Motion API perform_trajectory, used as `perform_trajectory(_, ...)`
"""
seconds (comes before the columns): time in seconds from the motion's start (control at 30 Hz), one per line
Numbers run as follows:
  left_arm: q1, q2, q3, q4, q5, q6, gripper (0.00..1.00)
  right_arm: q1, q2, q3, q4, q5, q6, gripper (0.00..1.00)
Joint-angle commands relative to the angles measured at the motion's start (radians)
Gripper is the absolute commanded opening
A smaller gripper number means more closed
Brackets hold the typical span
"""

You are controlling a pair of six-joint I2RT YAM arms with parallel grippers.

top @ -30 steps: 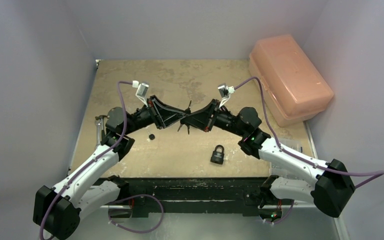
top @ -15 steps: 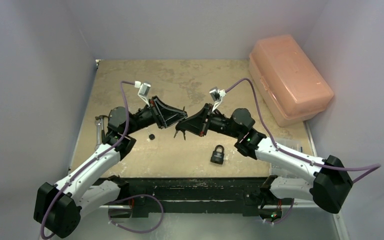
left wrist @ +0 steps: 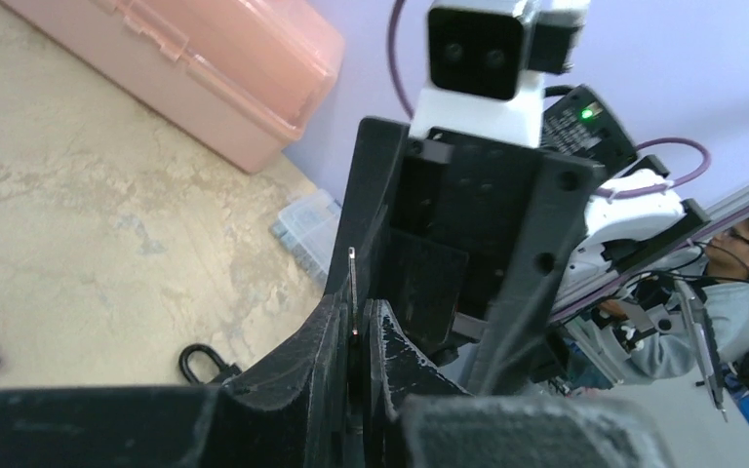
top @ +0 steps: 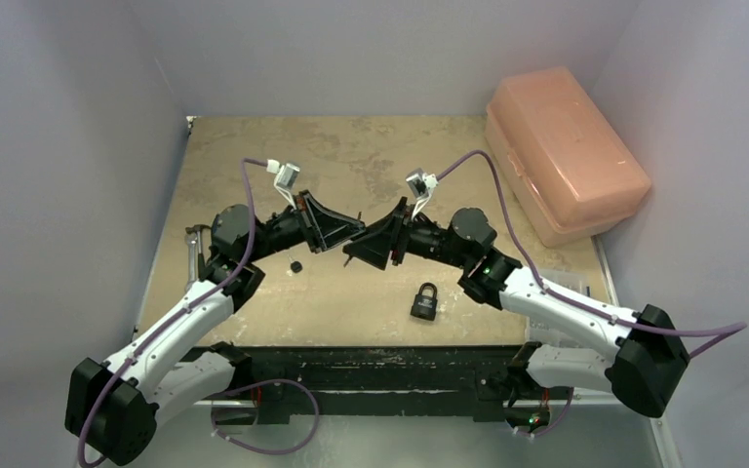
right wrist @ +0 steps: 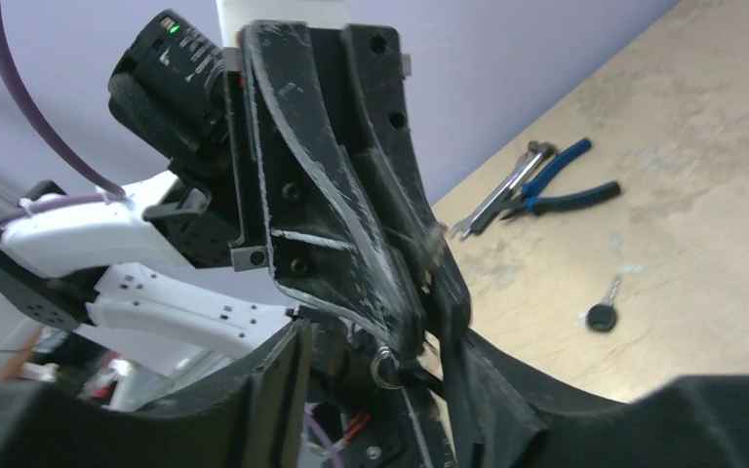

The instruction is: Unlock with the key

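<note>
The left gripper is clamped on a thin key, which stands upright between its fingers. The right gripper faces it with its jaws spread wide. The padlock lies on the table near the front edge, apart from both.

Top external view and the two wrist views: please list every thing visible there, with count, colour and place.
padlock: one, black, table front centre.
loose key: one, black head, table left of centre.
held key: one, metal, pinched in left gripper.
key ring: one, metal, at the left gripper's tip.
pliers: one, blue handles, left table edge.
wrench: one, metal, beside the pliers.
storage box: one, pink, back right corner.
small case: one, clear, right table edge.
table: one, tan.
person: one, background of left wrist view.
left gripper: one, black, shut on held key.
right gripper: one, black, facing the left gripper; grip unclear.
</note>
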Motion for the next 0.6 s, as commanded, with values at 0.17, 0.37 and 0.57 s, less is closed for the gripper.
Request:
perform_trajectory(0.17,-0.003,-0.008,0.205,-0.428,0.1,0.324,0.0,-0.016,-0.196,0.121,-0.311,0.037,-0.254,0.73)
perform_trajectory(0.37,-0.003,0.013,0.273,-0.482,0.251,0.382,0.0,-0.021,-0.222,0.169,-0.39,0.079,-0.282,0.61)
perform_trajectory(0.57,-0.003,0.028,0.356,-0.602,0.321,0.447,0.0,-0.023,-0.209,0.205,-0.392,0.074,-0.269,0.51)
